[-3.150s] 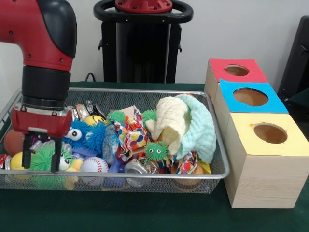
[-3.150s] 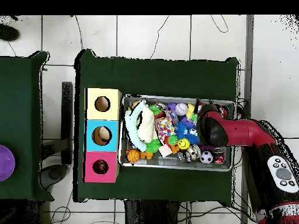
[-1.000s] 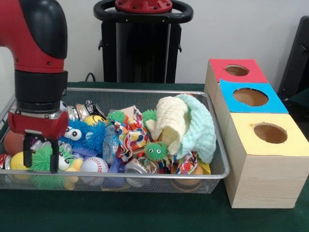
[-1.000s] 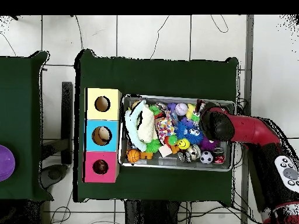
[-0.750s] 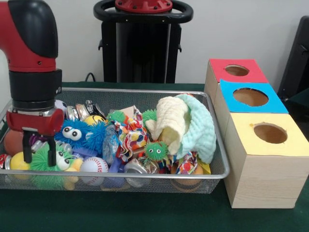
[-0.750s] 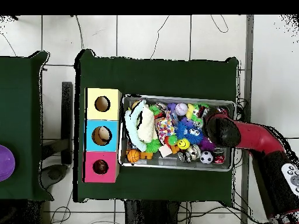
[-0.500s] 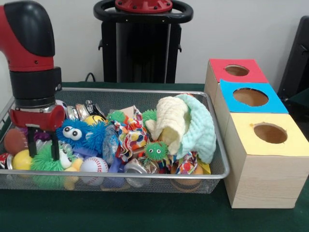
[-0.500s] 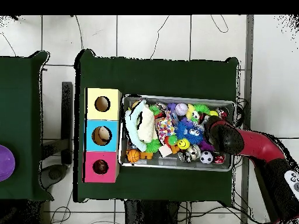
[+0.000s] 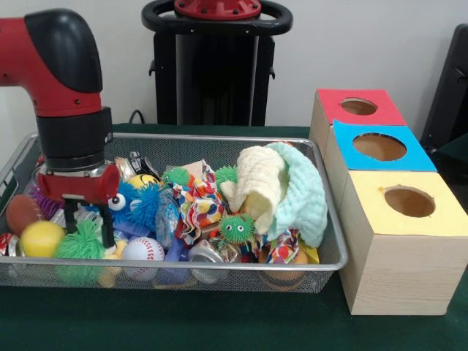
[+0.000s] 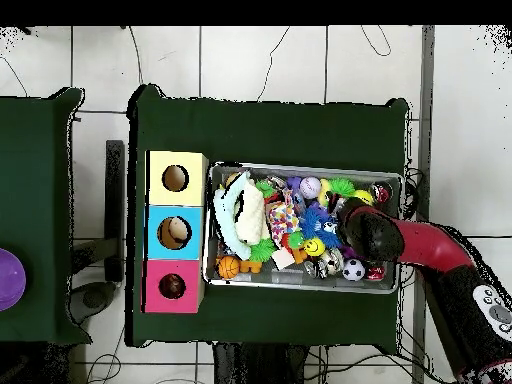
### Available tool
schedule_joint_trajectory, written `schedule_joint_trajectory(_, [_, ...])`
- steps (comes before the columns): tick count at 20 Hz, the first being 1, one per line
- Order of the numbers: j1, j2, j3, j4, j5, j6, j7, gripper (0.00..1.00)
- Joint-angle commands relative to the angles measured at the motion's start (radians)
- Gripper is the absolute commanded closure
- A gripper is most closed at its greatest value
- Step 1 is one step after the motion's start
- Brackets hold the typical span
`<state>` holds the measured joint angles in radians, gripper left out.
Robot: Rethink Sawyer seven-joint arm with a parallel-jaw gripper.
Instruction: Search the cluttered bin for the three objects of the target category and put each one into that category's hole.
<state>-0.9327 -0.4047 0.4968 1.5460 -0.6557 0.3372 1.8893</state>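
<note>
The bin point(image 9: 219, 137) of silver wire mesh is full of toys, balls, cans and cloths; it also shows in the overhead view point(image 10: 300, 168). My gripper point(image 9: 88, 225) is open at the bin's left end. Its fingers point(image 9: 69, 218) are down at a green spiky ball point(image 9: 79, 245), next to a blue fuzzy toy with eyes point(image 9: 137, 205). Nothing is held. The hole point(image 9: 358, 106) is in the red-topped box, the farthest of three boxes on the right. In the overhead view the hole point(image 10: 172, 286) is at the lower left, and my arm point(image 10: 368, 228) hides the gripper.
A baseball point(image 9: 142, 250), a yellow ball point(image 9: 42, 238) and a brown ball point(image 9: 22, 212) lie near the gripper. A cream cloth point(image 9: 259, 183) and a mint cloth point(image 9: 307, 194) are heaped at the bin's right end. The blue-topped box point(image 9: 380, 146) and yellow-topped box point(image 9: 408, 201) stand nearer.
The gripper has moved right along the bin's left end in the front view, toward the blue fuzzy toy. It stays open and empty. The green spiky ball has turned and the yellow ball has shifted right.
</note>
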Motion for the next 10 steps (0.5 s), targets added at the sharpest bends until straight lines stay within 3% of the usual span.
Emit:
schedule_joint_trajectory(1, [0.045, 0.141, -0.002, 0.027, -0.121, -0.047, -0.098, 0.00])
schedule_joint_trajectory(4, [0.072, 0.152, -0.029, 0.001, -0.156, -0.161, -0.033, 0.00])
schedule_joint_trajectory(7, [0.091, 0.153, -0.060, -0.014, -0.175, -0.207, -0.007, 0.00])
schedule_joint_trajectory(10, [0.171, 0.135, -0.173, -0.041, -0.191, -0.251, 0.049, 0.00])
